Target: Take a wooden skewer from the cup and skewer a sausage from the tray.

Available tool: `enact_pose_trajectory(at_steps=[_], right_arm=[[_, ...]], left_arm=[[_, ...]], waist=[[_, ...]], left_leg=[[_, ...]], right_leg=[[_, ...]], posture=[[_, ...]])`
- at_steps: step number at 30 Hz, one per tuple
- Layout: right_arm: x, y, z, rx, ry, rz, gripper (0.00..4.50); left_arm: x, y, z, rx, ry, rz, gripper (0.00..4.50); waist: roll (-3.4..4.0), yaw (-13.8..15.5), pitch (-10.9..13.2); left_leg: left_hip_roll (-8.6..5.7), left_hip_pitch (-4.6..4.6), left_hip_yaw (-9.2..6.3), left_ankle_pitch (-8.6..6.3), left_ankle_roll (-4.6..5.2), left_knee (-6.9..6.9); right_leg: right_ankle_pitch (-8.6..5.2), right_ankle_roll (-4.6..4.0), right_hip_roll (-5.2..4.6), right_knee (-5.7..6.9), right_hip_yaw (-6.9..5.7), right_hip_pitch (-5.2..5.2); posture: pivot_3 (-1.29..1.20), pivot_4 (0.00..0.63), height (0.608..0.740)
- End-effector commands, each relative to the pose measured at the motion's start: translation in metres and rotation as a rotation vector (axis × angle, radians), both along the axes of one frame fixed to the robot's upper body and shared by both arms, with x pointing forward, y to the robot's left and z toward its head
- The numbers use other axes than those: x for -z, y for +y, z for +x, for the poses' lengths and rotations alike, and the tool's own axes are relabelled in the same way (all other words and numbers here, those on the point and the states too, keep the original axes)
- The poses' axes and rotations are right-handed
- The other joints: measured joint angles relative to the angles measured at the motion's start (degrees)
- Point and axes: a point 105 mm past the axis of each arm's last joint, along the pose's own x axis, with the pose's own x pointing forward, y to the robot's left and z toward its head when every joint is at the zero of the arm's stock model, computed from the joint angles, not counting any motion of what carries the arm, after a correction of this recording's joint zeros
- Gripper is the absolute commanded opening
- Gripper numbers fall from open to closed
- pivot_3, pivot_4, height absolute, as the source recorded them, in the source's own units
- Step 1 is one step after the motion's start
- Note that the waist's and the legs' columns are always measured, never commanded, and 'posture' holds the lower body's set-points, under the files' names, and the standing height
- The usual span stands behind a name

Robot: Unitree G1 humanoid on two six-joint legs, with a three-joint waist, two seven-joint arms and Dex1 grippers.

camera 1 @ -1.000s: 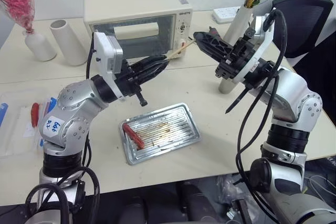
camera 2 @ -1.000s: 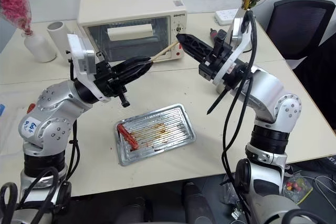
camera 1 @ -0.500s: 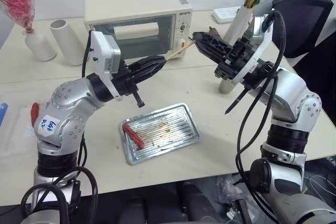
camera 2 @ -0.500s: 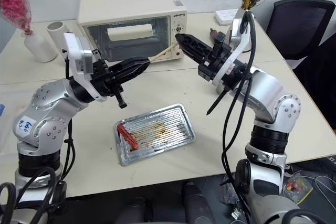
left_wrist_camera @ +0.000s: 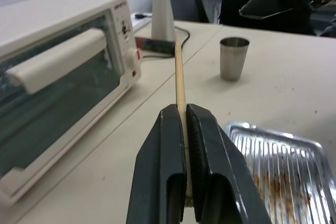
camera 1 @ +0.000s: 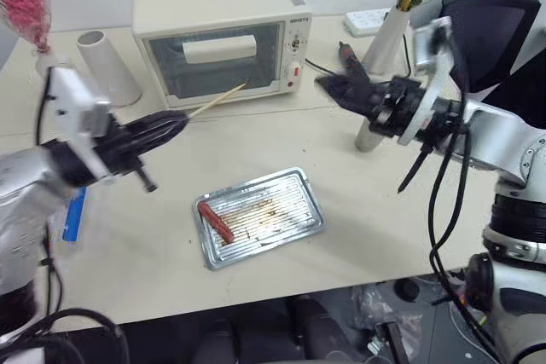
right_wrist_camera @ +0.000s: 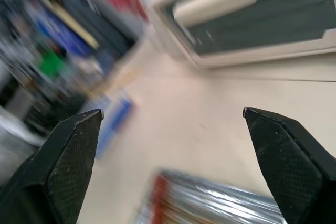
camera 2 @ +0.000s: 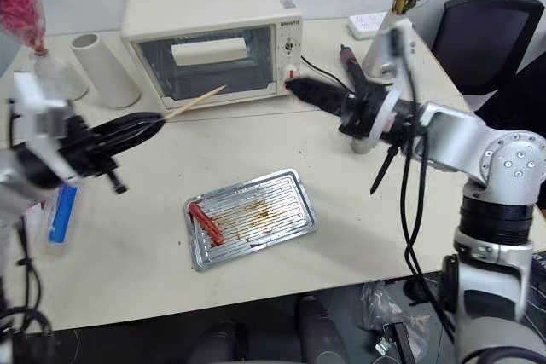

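Note:
My left gripper (camera 1: pixel 177 122) is shut on one end of the wooden skewer (camera 1: pixel 215 101), a thin pale stick pointing toward the toaster oven; the left wrist view shows the skewer (left_wrist_camera: pixel 179 72) clamped between the black fingers (left_wrist_camera: pixel 160 150). My right gripper (camera 1: pixel 326 84) hovers open above the table, its fingertips (right_wrist_camera: pixel 79 135) wide apart with nothing between them. The silvery cup (left_wrist_camera: pixel 233 58) stands by the right arm, partly hidden behind it (camera 1: pixel 368 136). The tray (camera 1: pixel 281 189) lies at mid-table with the red sausage (camera 1: pixel 215 221) at its left end.
A cream toaster oven (camera 1: pixel 222 31) stands behind the grippers. A white cylinder (camera 1: pixel 107 66) and a pink flower vase (camera 1: pixel 38 36) are at the back left, a white vase (camera 1: pixel 388 36) at the back right. A clear container with a blue strip (camera 1: pixel 73 212) lies at the left.
The right gripper has opened and let go of the skewer. The left gripper has pulled away to the left with the skewer in it. The right hand rolled and sank a little.

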Motion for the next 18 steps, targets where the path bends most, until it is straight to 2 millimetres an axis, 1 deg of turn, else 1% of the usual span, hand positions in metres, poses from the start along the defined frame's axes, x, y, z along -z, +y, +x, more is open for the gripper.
enact_pose_trajectory(at_steps=[1, 3, 4, 7, 9, 12, 15, 18], right_arm=[[0.032, 0.019, -0.012, -0.076, -0.104, -0.185, 4.48], [0.057, 0.031, -0.02, -0.117, -0.144, -0.289, 4.48], [0.067, 0.036, -0.022, -0.131, -0.138, -0.305, 4.48], [0.084, 0.05, -0.02, -0.159, -0.152, -0.343, 4.48], [0.092, 0.06, -0.021, -0.203, -0.186, -0.38, 4.48], [0.103, 0.079, -0.024, -0.241, -0.202, -0.392, 4.48], [0.113, 0.093, -0.027, -0.273, -0.251, -0.422, 4.48], [0.121, 0.107, -0.023, -0.263, -0.297, -0.442, 4.48]], left_arm=[[-0.009, 0.006, -0.024, 0.005, -0.001, 0.043, 0.0], [-0.007, 0.012, -0.034, -0.013, 0.028, 0.071, 0.0], [-0.008, 0.016, -0.038, -0.025, 0.039, 0.08, 0.0], [-0.01, 0.022, -0.044, -0.043, 0.06, 0.111, 0.0], [-0.011, 0.024, -0.046, -0.049, 0.067, 0.127, 0.0], [-0.014, 0.026, -0.045, -0.057, 0.065, 0.145, 0.0], [-0.016, 0.025, -0.044, -0.056, 0.061, 0.15, 0.0], [-0.015, 0.025, -0.044, -0.06, 0.059, 0.159, 0.0]], waist=[[-0.05, 0.02, -0.03], [-0.06, 0.13, -0.02], [-0.06, 0.16, -0.02], [-0.07, 0.03, -0.03], [-0.07, -0.01, -0.03], [-0.08, -0.07, -0.04], [-0.08, -0.18, -0.04], [-0.08, -0.28, -0.04]], left_leg=[[0.0, 0.0, -0.03, 0.0, 0.0, 0.01], [-0.02, -0.01, -0.03, 0.01, -0.01, 0.01], [-0.04, -0.01, -0.02, 0.01, -0.02, 0.01], [-0.13, 0.01, 0.04, 0.03, -0.06, 0.05], [-0.18, 0.12, 0.14, 0.04, -0.06, 0.06], [-0.25, 0.17, 0.16, 0.05, -0.08, 0.06], [-0.19, 0.18, 0.14, 0.06, -0.11, 0.05], [-0.16, 0.19, 0.12, 0.06, -0.17, 0.05]], right_leg=[[-0.03, -0.04, 0.0, -0.04, -0.03, -0.01], [-0.06, -0.11, -0.01, -0.02, -0.06, -0.01], [-0.07, -0.12, -0.03, -0.02, -0.06, -0.02], [-0.05, -0.1, -0.09, -0.01, -0.06, -0.02], [-0.03, -0.09, -0.08, 0.01, -0.03, 0.01], [0.01, -0.2, 0.02, 0.04, -0.06, 0.01], [-0.06, -0.35, 0.11, 0.18, -0.12, -0.06], [-0.12, -0.45, 0.12, 0.3, -0.17, -0.11]], posture=[[0.0, 0.15, 0.74], [0.0, 0.15, 0.74], [0.0, 0.15, 0.74], [0.0, 0.15, 0.74], [0.0, 0.15, 0.74], [0.0, 0.15, 0.74], [0.0, 0.15, 0.74], [0.0, 0.15, 0.74]])
